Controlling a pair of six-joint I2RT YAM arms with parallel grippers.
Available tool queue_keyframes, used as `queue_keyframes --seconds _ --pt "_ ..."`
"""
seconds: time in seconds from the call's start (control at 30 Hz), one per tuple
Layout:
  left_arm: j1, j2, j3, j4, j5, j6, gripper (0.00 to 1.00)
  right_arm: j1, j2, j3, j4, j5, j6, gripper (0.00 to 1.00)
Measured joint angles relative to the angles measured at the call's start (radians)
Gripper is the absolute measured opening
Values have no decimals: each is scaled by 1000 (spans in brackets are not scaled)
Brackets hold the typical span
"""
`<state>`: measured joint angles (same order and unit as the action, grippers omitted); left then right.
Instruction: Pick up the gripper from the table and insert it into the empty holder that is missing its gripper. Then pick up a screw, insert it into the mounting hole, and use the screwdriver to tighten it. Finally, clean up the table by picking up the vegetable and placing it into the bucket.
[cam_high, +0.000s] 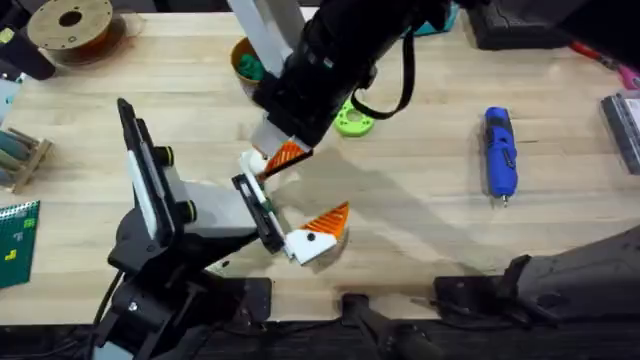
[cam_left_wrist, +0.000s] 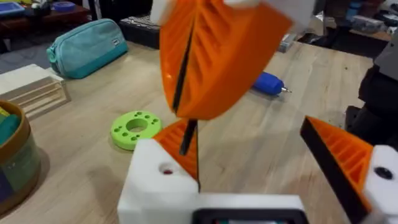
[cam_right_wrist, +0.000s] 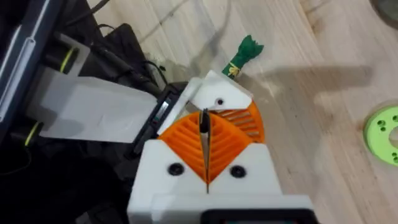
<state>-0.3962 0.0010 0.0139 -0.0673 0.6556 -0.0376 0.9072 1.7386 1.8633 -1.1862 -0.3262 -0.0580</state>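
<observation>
Spanning every view, the wooden table (cam_high: 420, 230) carries all the things. The right arm reaches across from the far side and its end effector (cam_high: 285, 155) comes down at the middle. Its orange ribbed pads (cam_right_wrist: 227, 140) are pressed together on a thin black piece (cam_right_wrist: 203, 123) that sticks out between them; what the piece is cannot be told.

Just under it sits the left end effector (cam_high: 295, 190), its two white fingers spread apart. One finger bears an orange tip (cam_high: 330, 218). The other is the holder (cam_right_wrist: 217, 96), and the black piece points down at it. The gripper (cam_right_wrist: 245, 121) lies against the holder's face, orange and ribbed; whether it is fully seated cannot be told.

The screwdriver (cam_high: 500, 150) lies well apart on the right half of the table, bit toward the near edge. The bucket (cam_high: 245, 60) stands at the far side beside the right arm, with green toys inside. A flat green disc (cam_high: 353, 120) lies near it. The vegetable (cam_right_wrist: 244, 53) lies on the bare table near the holder, not touching it.
</observation>
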Motion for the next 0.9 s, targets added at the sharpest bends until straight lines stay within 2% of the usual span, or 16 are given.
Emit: queue_keyframes --seconds 0.9 --pt "0 0 0 0 0 0 987 11 39 0 1 59 7 8"
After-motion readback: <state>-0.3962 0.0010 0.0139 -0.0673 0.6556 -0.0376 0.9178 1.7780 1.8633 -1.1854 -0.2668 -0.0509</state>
